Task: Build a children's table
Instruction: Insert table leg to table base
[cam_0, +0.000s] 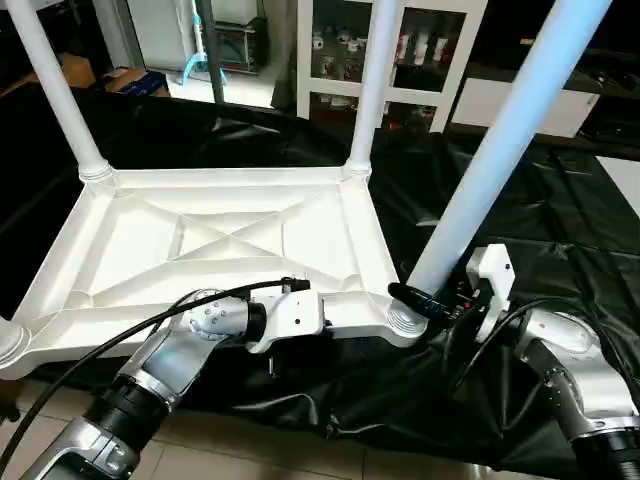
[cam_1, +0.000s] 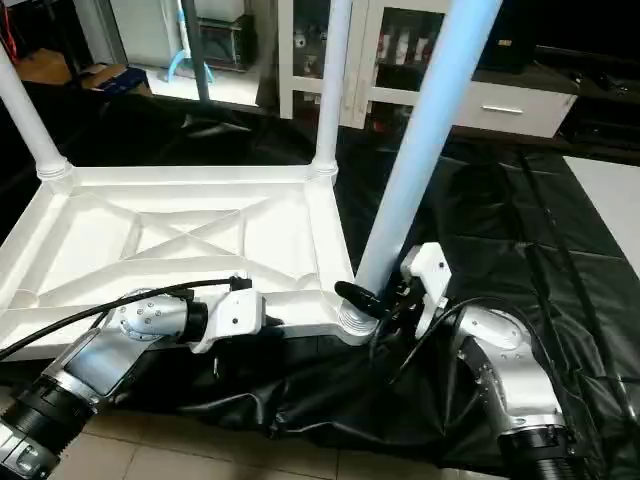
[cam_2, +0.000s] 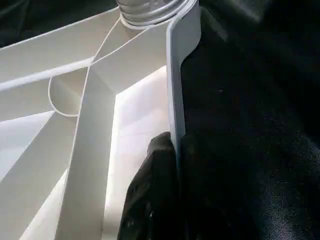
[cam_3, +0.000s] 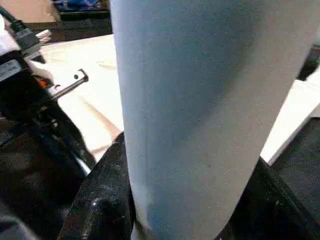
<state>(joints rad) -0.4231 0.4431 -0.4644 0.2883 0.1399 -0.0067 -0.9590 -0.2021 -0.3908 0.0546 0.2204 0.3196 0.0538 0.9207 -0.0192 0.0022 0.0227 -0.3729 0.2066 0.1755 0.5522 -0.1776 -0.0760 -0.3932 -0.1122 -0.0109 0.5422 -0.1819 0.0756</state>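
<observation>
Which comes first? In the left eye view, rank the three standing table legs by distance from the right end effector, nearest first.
1. Near-right leg: the right end effector grips its base at the corner socket.
2. Far-right leg: in the far corner socket on the same side.
3. Far-left leg: diagonally opposite corner of the tabletop.

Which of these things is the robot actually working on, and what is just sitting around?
Part of the job:
- table top, upside down
- near leg, in the right tool
- two far legs, standing in their sockets
- left tool, pinching the top's rim

Just around:
- black sheet
- glass-door cabinet
</observation>
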